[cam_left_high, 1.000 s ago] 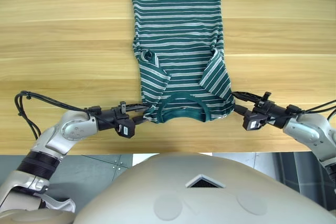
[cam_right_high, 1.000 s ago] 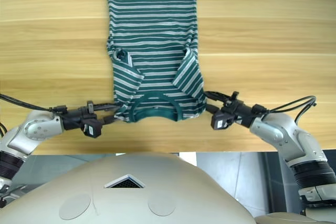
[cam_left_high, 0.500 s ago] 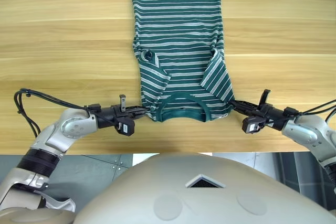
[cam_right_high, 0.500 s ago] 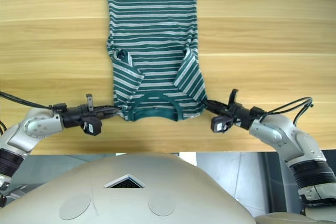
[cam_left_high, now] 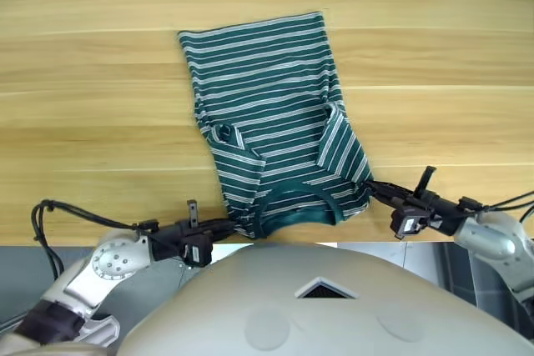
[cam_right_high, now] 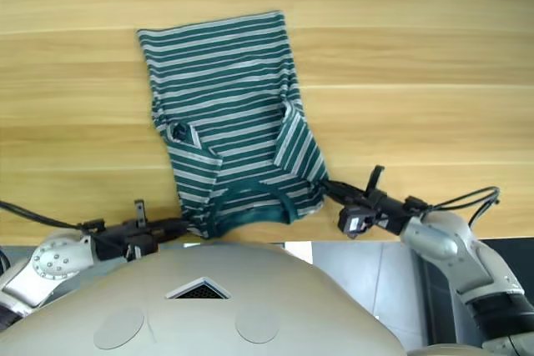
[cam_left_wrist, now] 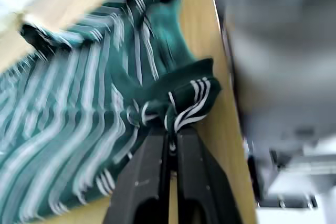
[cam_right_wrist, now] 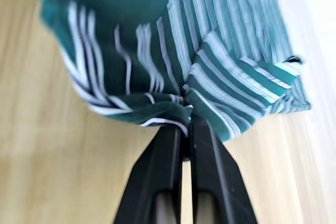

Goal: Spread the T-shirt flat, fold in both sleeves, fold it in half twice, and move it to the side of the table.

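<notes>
While both shoulder corners sit pinched, the T-shirt [cam_left_high: 275,114] lies sleeves-in on the table [cam_left_high: 450,56], collar end at the near edge.
Long axis runs away from the robot, far hem slanted toward its left; the half-fold, I judge, must carry the collar end toward that hem. Left gripper [cam_left_high: 227,225] clamped tight on the near-left corner, right gripper [cam_left_high: 375,189] likewise on the near-right. Both forearms low along the near edge, pointing inward, each equally close to its corner.
</notes>
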